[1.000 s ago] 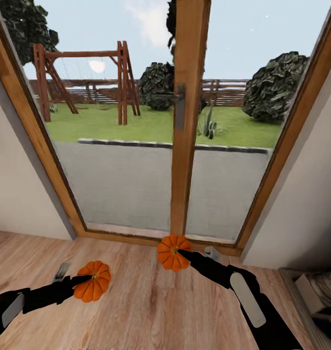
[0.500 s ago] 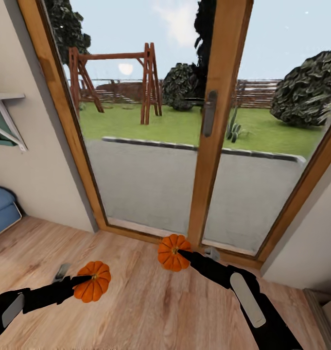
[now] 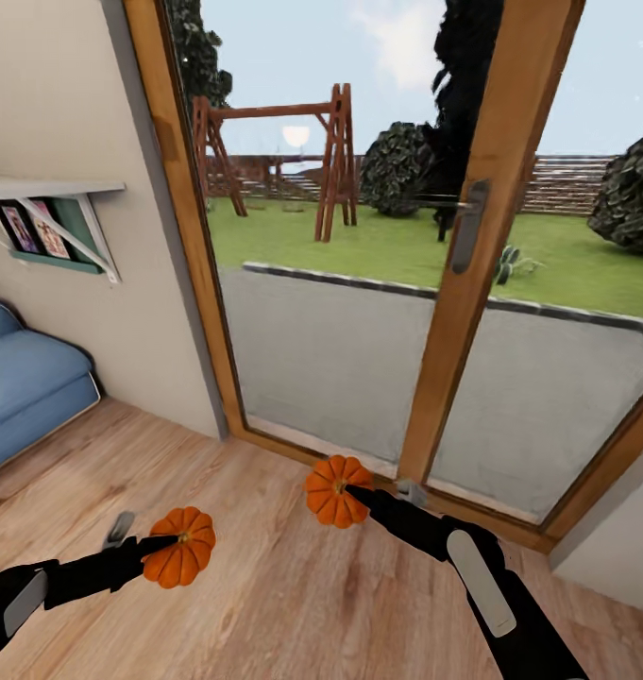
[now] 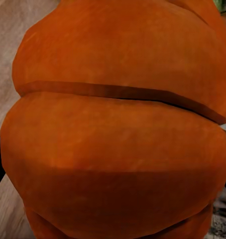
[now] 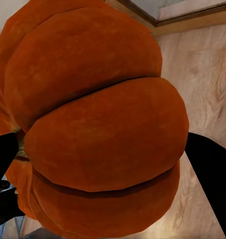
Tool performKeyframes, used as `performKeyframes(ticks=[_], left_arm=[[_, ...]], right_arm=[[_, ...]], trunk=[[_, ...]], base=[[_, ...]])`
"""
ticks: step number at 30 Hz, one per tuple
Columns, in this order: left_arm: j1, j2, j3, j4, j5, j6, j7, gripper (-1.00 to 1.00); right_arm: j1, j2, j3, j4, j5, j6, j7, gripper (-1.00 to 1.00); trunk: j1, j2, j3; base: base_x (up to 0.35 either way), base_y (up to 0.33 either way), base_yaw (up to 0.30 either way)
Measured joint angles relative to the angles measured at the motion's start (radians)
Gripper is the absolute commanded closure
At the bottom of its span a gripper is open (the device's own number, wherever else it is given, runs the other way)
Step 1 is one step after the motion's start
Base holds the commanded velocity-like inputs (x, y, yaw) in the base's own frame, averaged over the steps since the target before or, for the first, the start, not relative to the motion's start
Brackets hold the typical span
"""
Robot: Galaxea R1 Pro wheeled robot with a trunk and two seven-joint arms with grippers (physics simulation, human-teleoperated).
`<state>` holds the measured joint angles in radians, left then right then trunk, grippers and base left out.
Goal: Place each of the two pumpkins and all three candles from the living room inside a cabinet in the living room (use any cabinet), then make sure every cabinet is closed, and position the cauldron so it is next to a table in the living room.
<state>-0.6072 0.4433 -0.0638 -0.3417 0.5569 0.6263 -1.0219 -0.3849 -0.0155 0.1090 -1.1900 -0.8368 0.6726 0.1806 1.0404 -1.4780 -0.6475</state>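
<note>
Two pumpkins, both ribbed, matte orange and squat-round, are in my grasp. My left gripper (image 3: pixel 160 545) is closed on the left pumpkin (image 3: pixel 178 546), carried low over the wood-plank floor (image 3: pixel 264 586); its stem end faces the gripper. My right gripper (image 3: pixel 354 492) is clamped on the right pumpkin (image 3: pixel 335 490), likewise stem toward the fingers (held in front of the door threshold). One glazed wooden door (image 3: pixel 486 227) stands ahead, and one blue sofa (image 3: pixel 19 387) sits at far left.
</note>
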Motion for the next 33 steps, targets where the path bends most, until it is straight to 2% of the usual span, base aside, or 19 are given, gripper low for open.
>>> performKeyframes(ticks=[33], left_arm=[[0.000,-0.001,0.000,0.000,-0.002,-0.002,0.004,1.00]], right_arm=[[0.000,0.001,0.000,0.000,0.002,0.000,0.000,1.00]], trunk=[[0.000,0.000,0.000]], base=[[0.000,0.000,0.286]])
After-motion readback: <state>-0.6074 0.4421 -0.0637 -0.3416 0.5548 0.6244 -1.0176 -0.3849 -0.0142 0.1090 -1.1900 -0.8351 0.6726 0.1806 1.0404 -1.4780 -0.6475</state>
